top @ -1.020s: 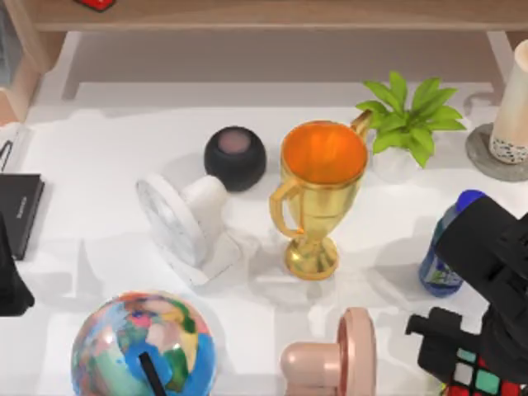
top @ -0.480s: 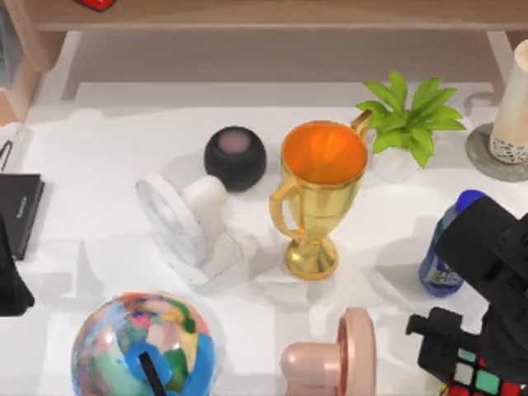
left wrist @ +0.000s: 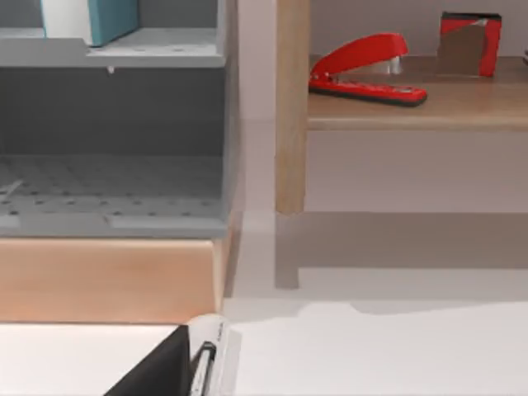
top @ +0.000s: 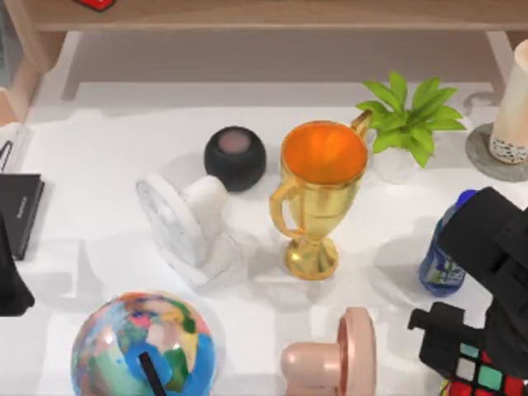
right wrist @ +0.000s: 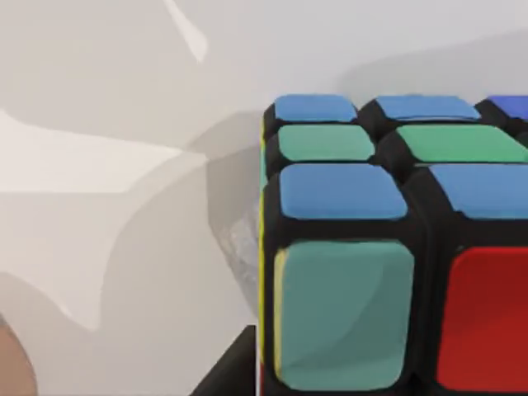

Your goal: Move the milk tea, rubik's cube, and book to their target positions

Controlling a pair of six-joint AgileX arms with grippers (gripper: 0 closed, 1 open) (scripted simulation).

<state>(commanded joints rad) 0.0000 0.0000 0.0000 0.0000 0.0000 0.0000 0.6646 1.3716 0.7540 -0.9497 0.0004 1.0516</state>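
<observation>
While my right arm reaches down at the table's near right corner, my right gripper [top: 462, 363] holds the rubik's cube [top: 485, 378], and I cannot tell how wide its fingers stand. From my right wrist the cube [right wrist: 388, 272] is just lifting off the white table [right wrist: 124, 165], showing blue, green, teal and red squares in a black frame.

Taking the gold trophy [top: 318, 198] at mid-table as my landmark: nearer than it and slightly right lies a pink fan [top: 334, 355]; nearer and left sits the big multicoloured globe [top: 144, 346]. Just left of the trophy stands a white fan [top: 186, 219], and behind that a dark round speaker [top: 235, 157]. Right of the trophy stands a blue-capped bottle [top: 441, 264]. Behind it to the right is a potted plant [top: 408, 115], and farther right the milk tea [top: 516, 107] stands on a grey coaster [top: 487, 157].

My left arm [top: 10, 280] is parked far left of the trophy, beside a flat black slab [top: 18, 210]. From my left wrist, the book [left wrist: 87, 18] stands on a grey shelf [left wrist: 157, 54], with a red stapler [left wrist: 363, 70] on the wooden shelf [left wrist: 421, 107] beside it.
</observation>
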